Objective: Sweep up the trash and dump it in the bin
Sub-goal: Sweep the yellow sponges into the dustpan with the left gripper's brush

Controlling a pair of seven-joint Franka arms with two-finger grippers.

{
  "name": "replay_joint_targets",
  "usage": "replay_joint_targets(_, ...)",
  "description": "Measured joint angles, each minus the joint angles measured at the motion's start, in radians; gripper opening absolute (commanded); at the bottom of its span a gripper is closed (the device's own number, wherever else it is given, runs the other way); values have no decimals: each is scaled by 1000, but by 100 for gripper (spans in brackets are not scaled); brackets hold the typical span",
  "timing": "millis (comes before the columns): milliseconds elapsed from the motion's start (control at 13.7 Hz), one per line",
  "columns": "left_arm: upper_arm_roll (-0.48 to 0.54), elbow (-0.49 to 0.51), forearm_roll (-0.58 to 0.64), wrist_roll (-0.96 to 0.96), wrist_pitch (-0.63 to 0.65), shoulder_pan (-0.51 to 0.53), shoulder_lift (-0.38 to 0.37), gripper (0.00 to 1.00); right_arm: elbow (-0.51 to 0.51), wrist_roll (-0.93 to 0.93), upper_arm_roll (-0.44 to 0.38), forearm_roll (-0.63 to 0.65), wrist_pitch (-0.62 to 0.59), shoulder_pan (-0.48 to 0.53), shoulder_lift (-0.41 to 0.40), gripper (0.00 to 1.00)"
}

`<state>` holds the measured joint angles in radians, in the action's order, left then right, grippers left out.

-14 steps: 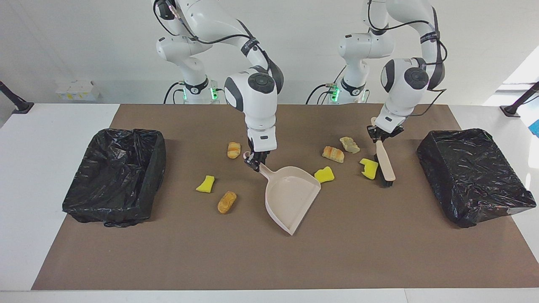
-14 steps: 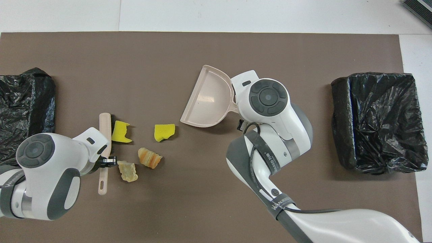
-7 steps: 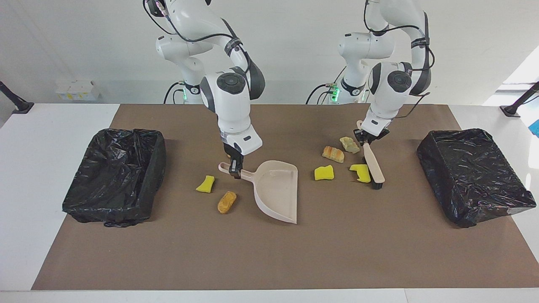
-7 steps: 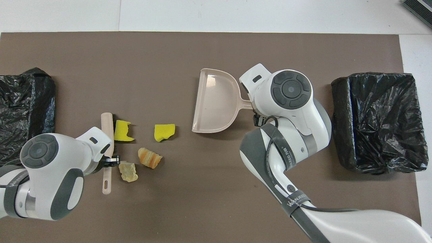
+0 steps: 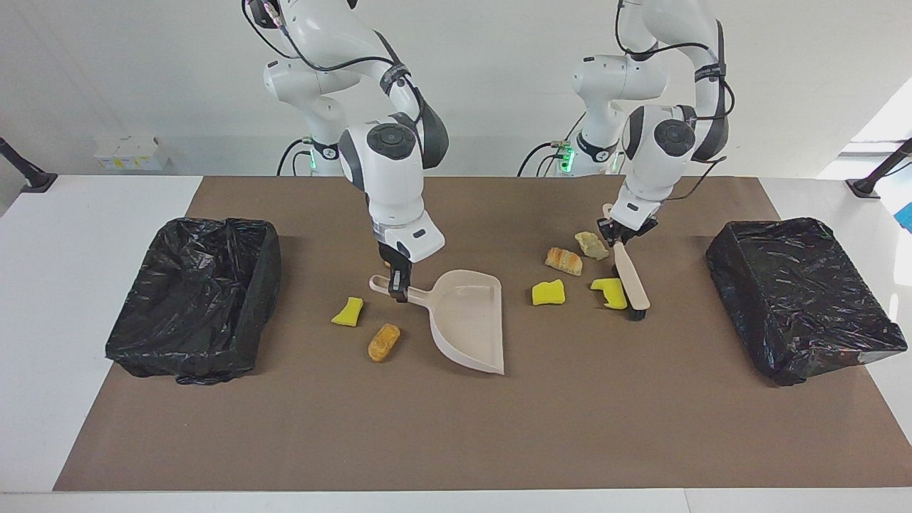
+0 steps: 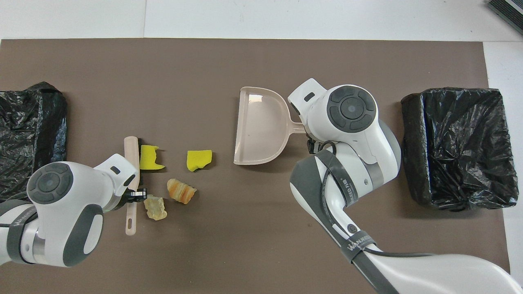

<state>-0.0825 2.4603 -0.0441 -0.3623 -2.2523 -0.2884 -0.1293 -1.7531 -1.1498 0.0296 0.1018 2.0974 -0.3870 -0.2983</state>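
Bin at the right arm's end [image 5: 192, 296]: black-lined, on the brown mat [image 5: 456, 427] at the end the dustpan's handle points toward; nothing of the trash can be made out inside it
Scraps by the handle: a yellow sponge chunk [image 5: 348, 312] and a golden-brown bread piece [image 5: 384, 342] lie on the mat between that bin and the dustpan, off the pan's handle end
Right gripper [image 5: 397, 288]: fingers clamped on the dustpan's handle, well above the mat
Dustpan [image 5: 467, 320]: beige, near the middle of the mat, its open mouth turned toward the left arm's end; the tray holds no scraps
Scraps before the mouth: a yellow sponge chunk [image 5: 548, 293] lies just off the dustpan's mouth; a second one [image 5: 610, 291] touches the brush; a striped bread piece [image 5: 563, 261] and a pale crust [image 5: 591, 244] lie nearer to the robots than the pan's mouth
Left gripper [image 5: 618, 234]: fingers pinched shut on the brush's handle
Brush [image 5: 630, 278]: pale handle, dark bristles down on the mat, well off the dustpan's mouth
Bin at the left arm's end [image 5: 798, 296]: black-lined, far from the dustpan's mouth; its liner shows no scraps
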Motion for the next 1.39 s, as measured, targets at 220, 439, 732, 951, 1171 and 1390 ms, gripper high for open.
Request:
replay_joint_targets(220,0,-1,-81,-22,-45,-52,8,0,-5,0,1,-48,40,-4,-26,0)
replay_joint_targets(439,-1,-11,-132,-24,-73,-75,18,0,-5,48,5,-66,93,-21,-58,0)
replay_joint_targets(732,-2,-58,-189,-24,-98,-137,57,0,-3,115,7,-66,117,-49,-67,0)
replay_joint_targets(951,-6,-143,-207,-89,-149,-238,140,0,-2,118,6,-67,117,-50,-67,0)
replay_joint_targets(1171,-7,-245,-210,-179,-148,-283,194,0,-1,119,5,-68,119,-49,-67,0)
replay_joint_targets(1390,1,-282,-210,-293,-92,-283,189,0,0,121,5,-70,120,-46,-67,0)
